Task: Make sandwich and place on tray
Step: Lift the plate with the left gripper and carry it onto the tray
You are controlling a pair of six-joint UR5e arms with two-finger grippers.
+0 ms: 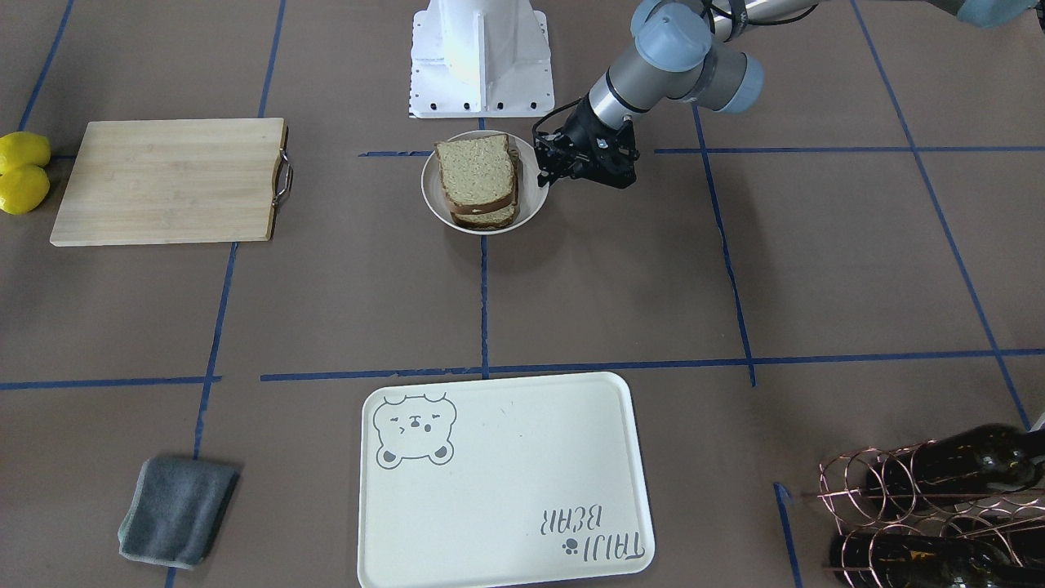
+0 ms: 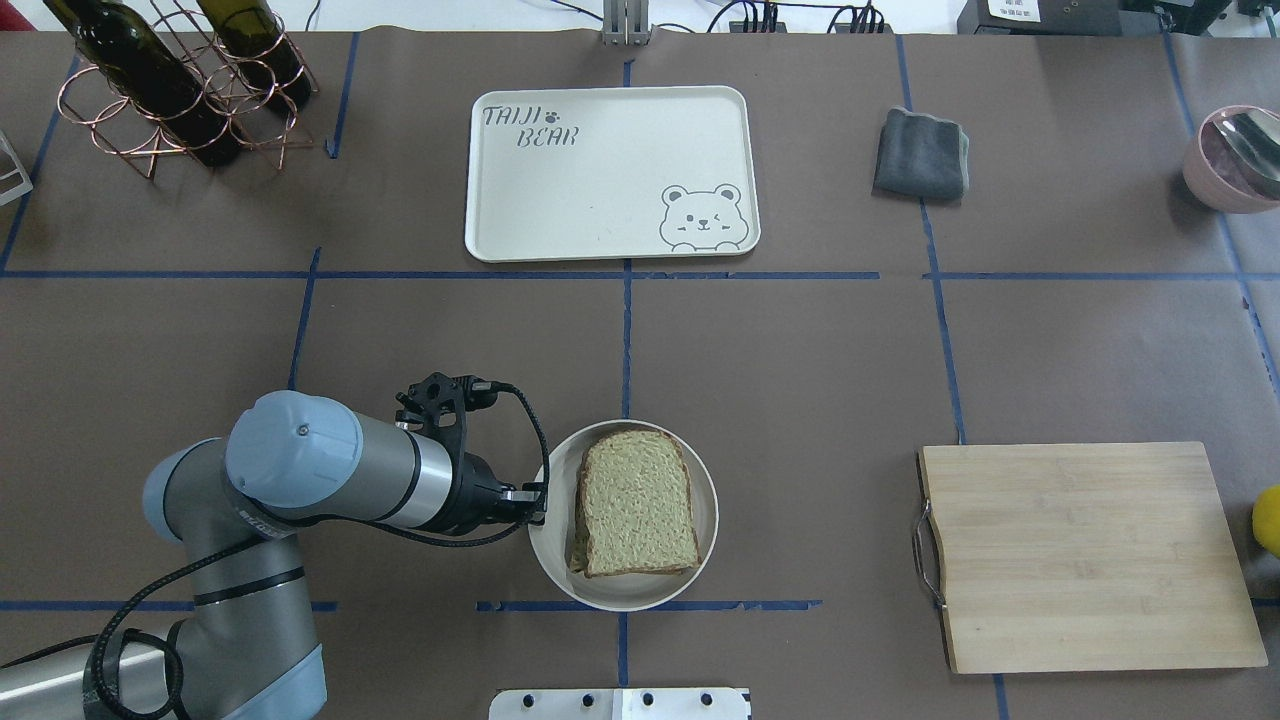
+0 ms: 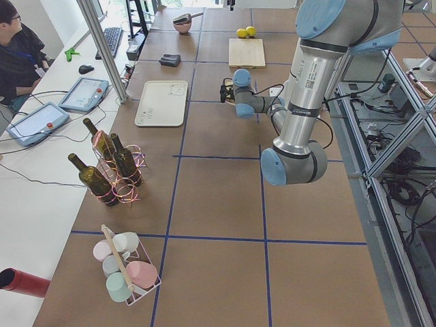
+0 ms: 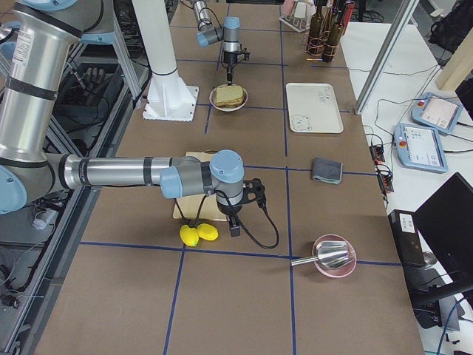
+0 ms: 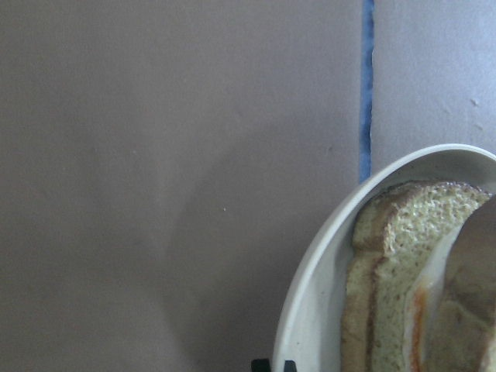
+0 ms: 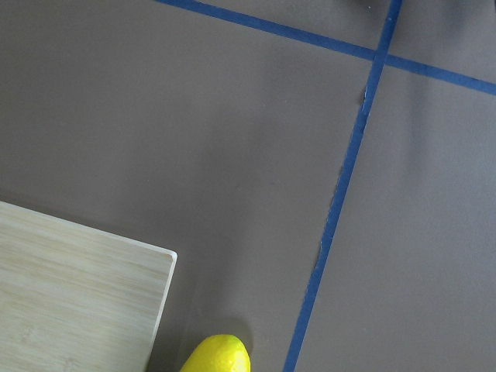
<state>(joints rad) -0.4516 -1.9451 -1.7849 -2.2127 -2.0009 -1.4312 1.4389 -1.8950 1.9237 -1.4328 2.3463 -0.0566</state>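
The sandwich (image 1: 478,175), speckled tan bread slices with a strip of egg white (image 5: 430,271) between them, lies in a small round white dish (image 1: 433,204). It also shows in the overhead view (image 2: 635,505). My left gripper (image 1: 543,175) is at the dish's rim (image 5: 310,294), its fingertips close together on the rim. The cream bear tray (image 1: 506,490) lies bare across the table, far from the dish. My right gripper (image 4: 234,228) hangs next to two lemons (image 4: 199,234) by the cutting board; I cannot tell whether it is open or shut.
A pale wooden cutting board (image 2: 1085,555) lies on the robot's right. A grey cloth (image 2: 920,153) and a pink bowl (image 2: 1225,160) are far right. A copper rack with wine bottles (image 2: 170,90) stands far left. The white robot base (image 1: 480,57) is behind the dish.
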